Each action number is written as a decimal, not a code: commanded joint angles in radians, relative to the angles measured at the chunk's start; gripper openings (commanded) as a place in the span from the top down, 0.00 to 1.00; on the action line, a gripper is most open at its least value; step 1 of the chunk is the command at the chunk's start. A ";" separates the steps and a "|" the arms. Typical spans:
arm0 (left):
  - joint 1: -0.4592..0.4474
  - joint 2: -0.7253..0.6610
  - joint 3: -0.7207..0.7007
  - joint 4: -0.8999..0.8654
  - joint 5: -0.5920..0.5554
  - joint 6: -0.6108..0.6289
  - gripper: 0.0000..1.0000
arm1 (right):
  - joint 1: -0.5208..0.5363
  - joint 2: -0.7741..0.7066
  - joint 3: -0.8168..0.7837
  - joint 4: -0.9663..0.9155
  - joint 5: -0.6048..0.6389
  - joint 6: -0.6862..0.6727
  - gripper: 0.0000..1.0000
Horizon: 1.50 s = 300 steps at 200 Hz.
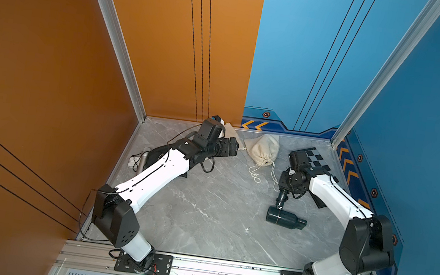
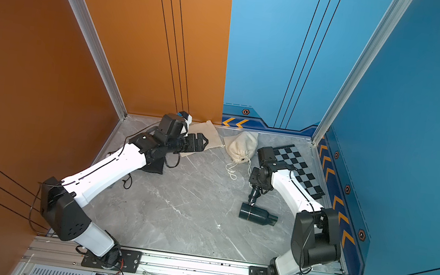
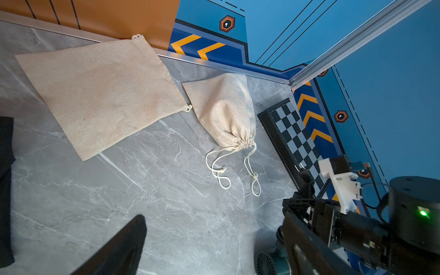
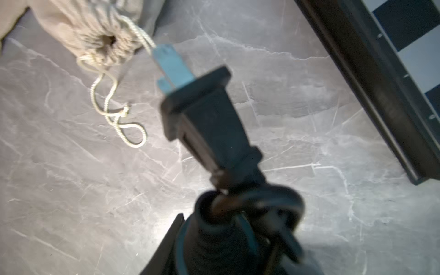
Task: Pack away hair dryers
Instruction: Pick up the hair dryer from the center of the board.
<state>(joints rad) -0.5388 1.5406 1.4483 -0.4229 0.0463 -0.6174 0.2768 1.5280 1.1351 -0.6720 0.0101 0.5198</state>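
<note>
Here's the picture on the table [image 1: 201,228]: the dark teal hair dryer [image 1: 284,218] is held up off the marble at about 4 o'clock, handle pointing up toward 1 o'clock. The right gripper [image 1: 283,194] is on that handle, and from its wrist view the ribbed cord end sits right between the fingers with the plug [image 4: 204,119] jutting out ahead, so it looks pinched partway shut on the handle's tip, with the barrel hanging clear of the surface. Over at 11 o'clock the left gripper [image 2: 204,142] hangs spread wide with nothing in it, high over the table near the flat beige pouch [image 3: 100,92], which lies limp and looks unfilled. At 1 o'clock sits the stuffed beige pouch [image 1: 262,149], bulging, neck cinched, drawstrings [image 3: 219,171] trailing loose on the marble, and my read is that one dryer is already tucked away in there. A black pouch [image 2: 156,166] is half hidden under the left arm at 9 o'clock, and whether it holds anything I cannot tell. No pink or white dryer shows in the open. A checkered board [image 1: 316,156] lies at 2 o'clock, clear of the action. So the tally, as I judge it: at least one packed, the dark one in hand but not yet bagged, and the flat pouch waiting to be opened, filled and drawn shut.
</note>
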 commanded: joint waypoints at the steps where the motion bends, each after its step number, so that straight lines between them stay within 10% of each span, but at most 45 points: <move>1: 0.020 -0.054 -0.061 0.052 0.043 -0.046 0.09 | 0.026 -0.069 -0.033 0.035 0.036 0.070 0.83; 90: 0.063 -0.121 -0.214 0.138 0.086 -0.129 0.09 | 0.111 -0.193 -0.116 0.280 -0.015 0.249 0.87; 300: 0.125 -0.040 -0.533 0.612 0.444 -0.681 0.09 | 0.247 -0.235 -0.225 0.930 -0.257 -0.046 0.86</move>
<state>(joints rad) -0.4068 1.4773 0.9497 0.1215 0.4431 -1.2396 0.5255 1.2751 0.8883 0.1387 -0.1856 0.4866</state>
